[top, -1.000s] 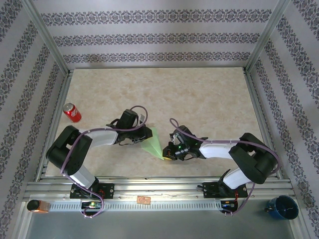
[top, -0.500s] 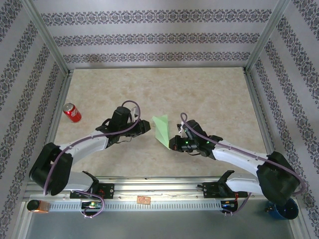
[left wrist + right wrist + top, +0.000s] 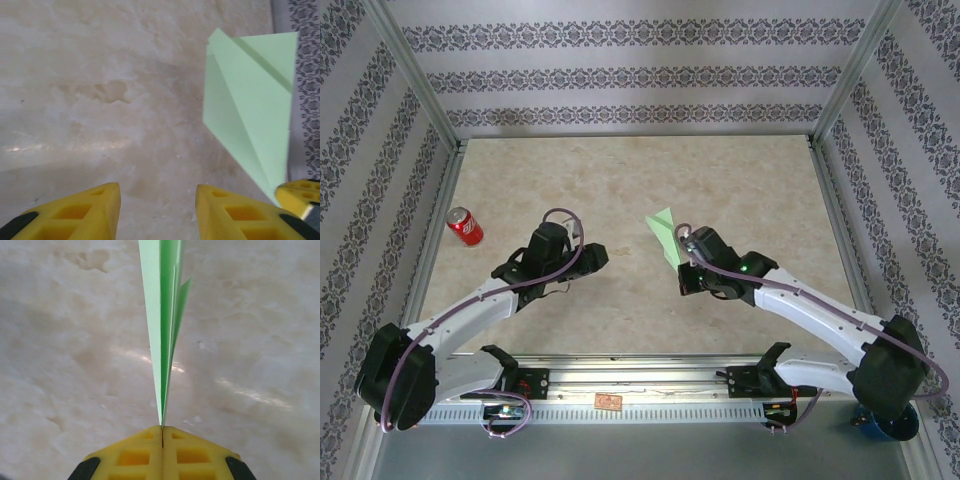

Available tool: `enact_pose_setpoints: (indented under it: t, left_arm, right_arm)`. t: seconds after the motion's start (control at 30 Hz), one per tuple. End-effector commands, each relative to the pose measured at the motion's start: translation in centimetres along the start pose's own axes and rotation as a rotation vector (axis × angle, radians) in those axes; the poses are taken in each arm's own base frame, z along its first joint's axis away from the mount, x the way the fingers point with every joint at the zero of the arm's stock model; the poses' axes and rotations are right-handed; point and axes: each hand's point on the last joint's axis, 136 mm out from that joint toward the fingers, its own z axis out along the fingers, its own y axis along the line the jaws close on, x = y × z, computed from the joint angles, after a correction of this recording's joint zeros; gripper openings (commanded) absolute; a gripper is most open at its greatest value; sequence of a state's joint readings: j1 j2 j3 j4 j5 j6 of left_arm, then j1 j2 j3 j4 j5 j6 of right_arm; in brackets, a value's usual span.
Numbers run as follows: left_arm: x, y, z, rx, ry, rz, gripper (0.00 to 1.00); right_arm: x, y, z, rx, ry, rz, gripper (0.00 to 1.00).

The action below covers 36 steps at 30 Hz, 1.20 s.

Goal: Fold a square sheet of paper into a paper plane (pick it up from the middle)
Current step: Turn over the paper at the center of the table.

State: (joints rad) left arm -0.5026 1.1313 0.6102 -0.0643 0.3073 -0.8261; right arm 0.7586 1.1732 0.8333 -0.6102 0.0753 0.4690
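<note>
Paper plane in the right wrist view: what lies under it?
Beneath the paper plane, bare marbled table. Its near tip is covered, pinched inside the shut right pincer.

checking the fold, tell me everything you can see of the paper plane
The paper plane is light green, thin matte paper folded into a slim pointed dart, with layered flaps and sharp creases. It is held on edge, pinched at its narrow tip by the shut right gripper, fanning away from it. The left gripper, jaws open, is apart from it.

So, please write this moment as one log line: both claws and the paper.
left claw: open, empty | right claw: shut on paper plane | paper plane: folded, apart from left claw
</note>
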Motion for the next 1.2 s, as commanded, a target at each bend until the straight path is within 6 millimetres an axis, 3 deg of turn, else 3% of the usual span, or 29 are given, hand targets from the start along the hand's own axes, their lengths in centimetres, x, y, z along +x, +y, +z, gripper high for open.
enact_pose_setpoints:
  t: [0.0,0.13,0.4,0.87,1.17]
  left_arm:
    - [0.6,2.5,-0.5,-0.109,0.009,-0.008,0.44]
    - [0.6,3.4,-0.9,-0.15,0.001,-0.007,0.43]
    - [-0.2,4.6,-2.0,-0.192,-0.045,-0.025,0.43]
    - [-0.5,4.8,-1.6,-0.192,-0.046,-0.047,0.42]
    - [-0.6,5.5,-2.0,-0.206,-0.061,-0.056,0.42]
  right_arm:
    - [-0.5,-3.0,-1.0,0.28,0.034,-0.199,0.0]
    - [-1.6,-3.7,-1.1,0.505,0.052,-0.343,0.0]
    - [-1.5,-3.0,0.9,0.632,0.033,-0.427,0.01]
    - [6.1,4.8,8.6,0.397,0.268,-0.614,0.05]
    - [7.0,8.1,9.3,0.193,0.255,-0.541,0.1]
